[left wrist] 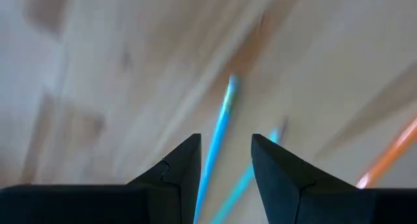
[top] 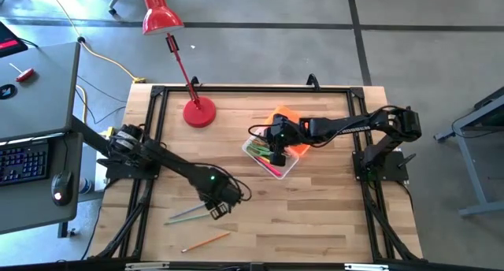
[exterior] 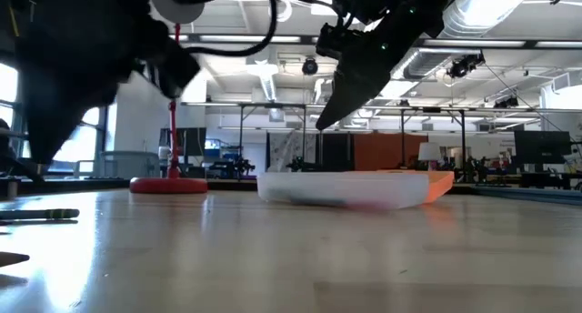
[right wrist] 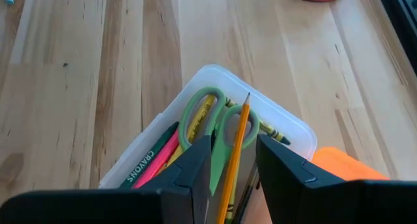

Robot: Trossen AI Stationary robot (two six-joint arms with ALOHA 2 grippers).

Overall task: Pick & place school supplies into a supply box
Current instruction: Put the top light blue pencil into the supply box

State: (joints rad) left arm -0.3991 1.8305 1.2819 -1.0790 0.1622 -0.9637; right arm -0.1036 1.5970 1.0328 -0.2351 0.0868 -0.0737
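Note:
The clear supply box (top: 272, 159) sits mid-table on its base, its orange lid (top: 285, 117) lying beside it. Green-handled scissors (right wrist: 202, 113), crayons (right wrist: 151, 160) and pencils lie inside. My right gripper (right wrist: 234, 146) hovers open just above the box (exterior: 346, 187), slanting down, with an orange pencil (right wrist: 240, 133) showing in the gap between its fingers. My left gripper (top: 217, 209) points down, open, over a blue and a teal pencil (top: 187, 216) that lie flat on the table; one of them (left wrist: 218, 133) shows between its fingers (left wrist: 226, 149). Another orange pencil (top: 206, 242) lies nearer the front edge. My right gripper has the orange pencil's shaft (right wrist: 236, 152) running along the gap between its spread fingers, above the scissors in the box. Whether either finger touches the pencil, I cannot tell.
A red desk lamp stands on its round base (top: 198, 113) at the far left of the table, its stem leaning back beyond the edge. A black frame (top: 236, 88) runs along the table's sides. A desk with a keyboard (top: 24, 157) stands to the left.

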